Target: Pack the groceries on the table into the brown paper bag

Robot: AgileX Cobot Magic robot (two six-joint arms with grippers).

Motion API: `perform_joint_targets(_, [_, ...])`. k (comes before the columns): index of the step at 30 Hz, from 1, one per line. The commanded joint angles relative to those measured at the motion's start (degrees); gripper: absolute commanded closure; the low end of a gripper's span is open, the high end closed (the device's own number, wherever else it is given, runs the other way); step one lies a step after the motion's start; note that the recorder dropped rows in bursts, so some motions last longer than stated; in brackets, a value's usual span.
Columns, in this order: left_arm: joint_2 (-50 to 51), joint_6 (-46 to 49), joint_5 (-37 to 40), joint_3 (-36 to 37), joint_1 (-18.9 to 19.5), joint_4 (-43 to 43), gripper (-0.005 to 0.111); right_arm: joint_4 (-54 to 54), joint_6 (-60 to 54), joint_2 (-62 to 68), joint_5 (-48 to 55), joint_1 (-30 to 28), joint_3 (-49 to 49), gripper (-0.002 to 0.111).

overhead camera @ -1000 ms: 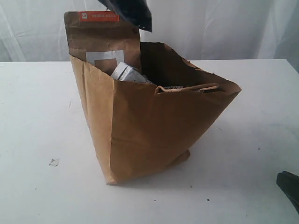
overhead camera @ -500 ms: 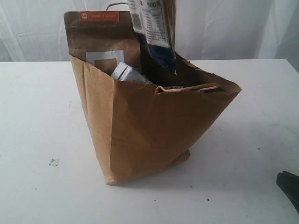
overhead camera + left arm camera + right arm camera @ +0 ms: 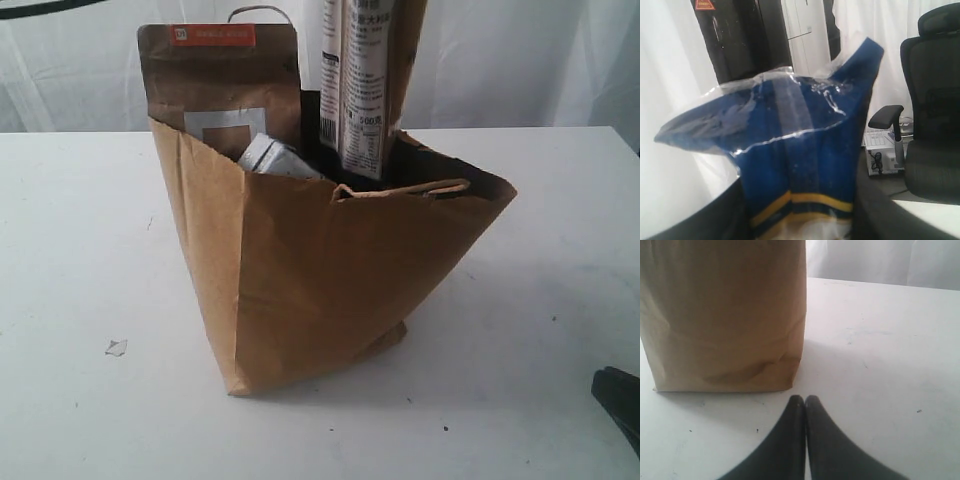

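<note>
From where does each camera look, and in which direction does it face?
Exterior: off the arms, low beside the table, facing the brown paper bag; only the tip of the right claw shows, lower right.
Left wrist: on the left arm, facing the noodle packet held in the left claw; office chair behind.
Right wrist: low over the table, facing the brown paper bag side; the shut right claw shows.
Shared: exterior and right wrist see the brown paper bag; exterior and left wrist see the noodle packet.
</note>
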Motion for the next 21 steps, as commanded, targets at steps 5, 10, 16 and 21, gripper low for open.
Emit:
perform_joint_targets(5, [2.6,0.6,3.0,-0.3,-0.2,-4.0,0.107,-0.1,0.3,-0.3,-0.3,-0.2,0.4,0.108])
perform_joint_targets(10, [1.7,1.8,4.4,2.7,0.2,-4.0,0.107,-0.1,0.3,-0.3,-0.3,-0.2,0.4,0.108])
perform_joint_targets(16, [-2.0,4.6,0.7,3.0,0.2,-4.0,0.107,-0.1,0.3,-0.3,-0.3,-0.2,0.4,0.108])
perform_joint_targets(21, [-4.5,2.9,1.6,3.0,2.9,-4.0,0.107,-0.1,0.3,-0.3,-0.3,-0.2,0.4,0.108])
